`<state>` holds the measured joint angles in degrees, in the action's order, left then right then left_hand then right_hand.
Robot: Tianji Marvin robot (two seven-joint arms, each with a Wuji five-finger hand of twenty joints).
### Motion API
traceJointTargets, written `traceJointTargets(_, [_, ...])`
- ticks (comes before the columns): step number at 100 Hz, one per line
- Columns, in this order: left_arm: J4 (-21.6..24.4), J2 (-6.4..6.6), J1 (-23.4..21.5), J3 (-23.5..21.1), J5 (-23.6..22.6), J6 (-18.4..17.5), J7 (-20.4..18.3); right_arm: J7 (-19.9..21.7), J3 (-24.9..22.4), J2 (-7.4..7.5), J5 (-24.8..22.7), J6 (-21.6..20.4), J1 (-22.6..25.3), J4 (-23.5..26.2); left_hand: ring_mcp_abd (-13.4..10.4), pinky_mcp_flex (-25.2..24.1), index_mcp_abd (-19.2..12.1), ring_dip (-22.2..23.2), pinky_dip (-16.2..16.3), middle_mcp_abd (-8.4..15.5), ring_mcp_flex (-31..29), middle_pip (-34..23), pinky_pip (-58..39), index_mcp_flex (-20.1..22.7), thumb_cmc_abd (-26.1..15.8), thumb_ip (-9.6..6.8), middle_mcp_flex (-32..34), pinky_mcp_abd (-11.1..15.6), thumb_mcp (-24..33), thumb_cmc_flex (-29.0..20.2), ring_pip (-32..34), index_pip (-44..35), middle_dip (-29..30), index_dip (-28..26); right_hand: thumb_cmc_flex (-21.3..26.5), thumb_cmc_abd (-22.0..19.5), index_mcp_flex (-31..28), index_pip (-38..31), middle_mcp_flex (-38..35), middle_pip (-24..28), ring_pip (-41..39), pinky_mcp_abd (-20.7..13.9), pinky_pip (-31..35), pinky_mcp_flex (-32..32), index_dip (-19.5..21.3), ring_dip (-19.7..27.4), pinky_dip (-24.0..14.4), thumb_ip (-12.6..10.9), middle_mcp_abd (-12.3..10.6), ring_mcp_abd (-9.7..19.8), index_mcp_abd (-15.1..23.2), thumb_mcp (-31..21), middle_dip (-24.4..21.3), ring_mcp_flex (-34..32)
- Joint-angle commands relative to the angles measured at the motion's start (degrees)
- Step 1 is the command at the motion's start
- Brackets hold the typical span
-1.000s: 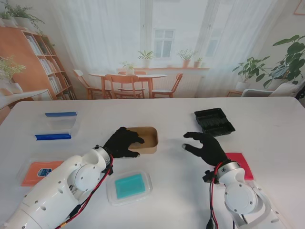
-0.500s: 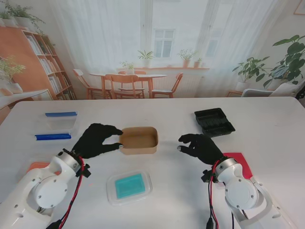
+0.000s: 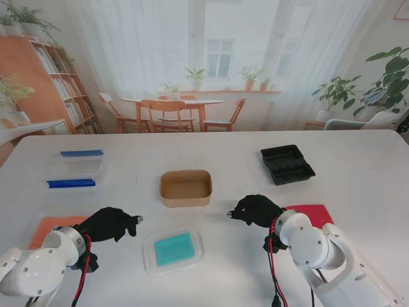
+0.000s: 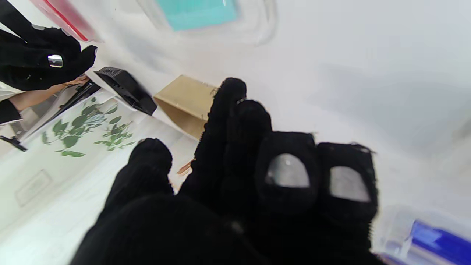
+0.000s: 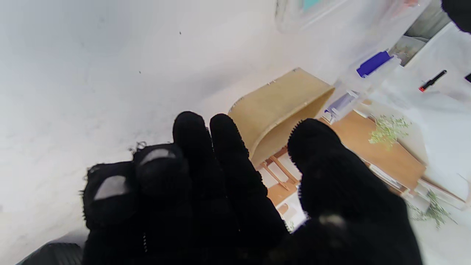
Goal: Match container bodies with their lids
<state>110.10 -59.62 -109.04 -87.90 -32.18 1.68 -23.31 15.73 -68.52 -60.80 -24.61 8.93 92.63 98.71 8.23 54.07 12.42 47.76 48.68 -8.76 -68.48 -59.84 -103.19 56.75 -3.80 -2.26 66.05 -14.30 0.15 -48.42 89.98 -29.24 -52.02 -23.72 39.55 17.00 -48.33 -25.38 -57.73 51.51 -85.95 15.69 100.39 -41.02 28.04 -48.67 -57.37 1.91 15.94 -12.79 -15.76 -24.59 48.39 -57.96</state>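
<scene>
Left hand loosely curled, fingers holding nothing; right hand likewise curled and empty, partly covering red lid; brown container sits mid-counter, uncovered; teal lid nearer to me; orange lid cut off by left arm.

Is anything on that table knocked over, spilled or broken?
Nothing stands out. The brown paper box sits upright and open, the black tray and the clear container with blue clips lie flat, and the teal lid rests flat nearest me. Left hand and right hand hold nothing.
</scene>
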Motion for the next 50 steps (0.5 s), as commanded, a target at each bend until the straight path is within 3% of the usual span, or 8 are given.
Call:
traceJointTargets(1, [0.3,0.50,-1.0,0.6,0.7,1.0,-1.7,1.8,0.8,-0.02,-0.1,0.6,-1.5,-0.9,-3.4,3.7,5.0,-1.0,-3.1,1.9,-3.8,-3.1,-16.6,1.0,-3.9,1.62,2.2,6.0,-1.5,2.5,6.9,-2.1,-0.5,0.9,-1.5,-1.5,-2.9,-1.7,-3.2,4.2,-5.5,-7.0,9.0,-6.3,0.5,-0.5,0.7,-1.9,3.5,3.8,-1.1,0.2,2.0,-4.4])
traceJointTargets(8, [1.2,0.76,-1.4,1.0,1.0,3.7,-3.3,3.1,2.4,0.27,-0.6,2.0,-2.9,-1.5,-3.2,4.6,5.5,-1.2,-3.6,1.9,-4.4,-3.3,-16.8,1.3,-4.8,1.64,2.8,5.8,-1.7,3.1,7.0,-2.6,-0.4,1.0,-1.8,-2.1,-3.4,-2.8,-5.1,5.9,-7.6,-8.2,11.8,-10.5,0.2,0.9,4.0,-1.9,2.9,5.5,-1.4,0.3,2.4,-7.3])
traceJointTargets(13, [1.8,0.95,-1.8,1.2,0.6,5.1,-4.3,3.6,3.5,0.37,-0.9,2.9,-3.8,-2.0,-4.7,5.0,5.6,-1.4,-3.9,2.1,-4.4,-3.3,-16.8,1.3,-5.2,1.63,3.0,5.9,-1.7,3.3,6.9,-3.0,-0.2,1.1,-1.7,-2.2,-3.6,-3.1,-5.8,6.5,-8.2,-8.6,12.5,-11.9,0.1,1.0,4.6,-1.9,2.8,5.9,-1.6,0.2,2.5,-8.3])
traceJointTargets(27, [3.5,1.79,-2.4,1.8,-3.0,8.6,-8.9,3.6,5.8,0.36,-1.5,4.4,-5.5,-3.1,-4.4,5.5,6.1,-1.7,-4.4,1.9,-4.4,-2.9,-16.8,1.0,-6.6,1.76,3.1,5.8,-1.7,3.8,6.9,-3.2,0.3,1.5,-1.6,-2.3,-3.6,-3.4,-6.0,6.6,-8.5,-8.7,13.0,-12.7,0.0,1.6,5.8,-2.0,3.0,5.9,-2.0,0.2,2.4,-8.7])
traceJointTargets(39, [3.9,2.06,-2.5,2.7,-7.1,10.5,-10.3,3.8,7.3,0.34,-1.2,4.9,-6.6,-3.8,-4.3,5.5,6.4,-2.1,-5.4,1.8,-4.4,-2.1,-16.8,0.8,-7.6,2.02,3.1,6.1,-1.8,3.9,6.4,-3.1,1.1,2.3,-1.7,-2.5,-3.6,-3.5,-6.0,6.5,-8.5,-8.4,13.2,-12.6,-0.2,1.9,6.4,-2.0,3.2,5.5,-2.3,0.2,2.3,-8.7])
traceJointTargets(50, [3.5,1.92,-2.4,4.1,-8.3,12.6,-9.4,3.7,8.5,0.24,-0.7,5.2,-7.5,-4.5,-3.8,5.2,6.6,-2.4,-5.8,1.2,-4.4,-1.5,-16.8,0.6,-7.8,2.16,2.8,6.2,-1.9,3.6,5.6,-2.8,1.5,2.8,-1.7,-2.5,-3.7,-3.6,-6.2,6.7,-8.7,-8.3,13.4,-12.9,-0.3,2.1,6.6,-2.1,3.2,5.6,-2.3,0.2,2.2,-8.9])
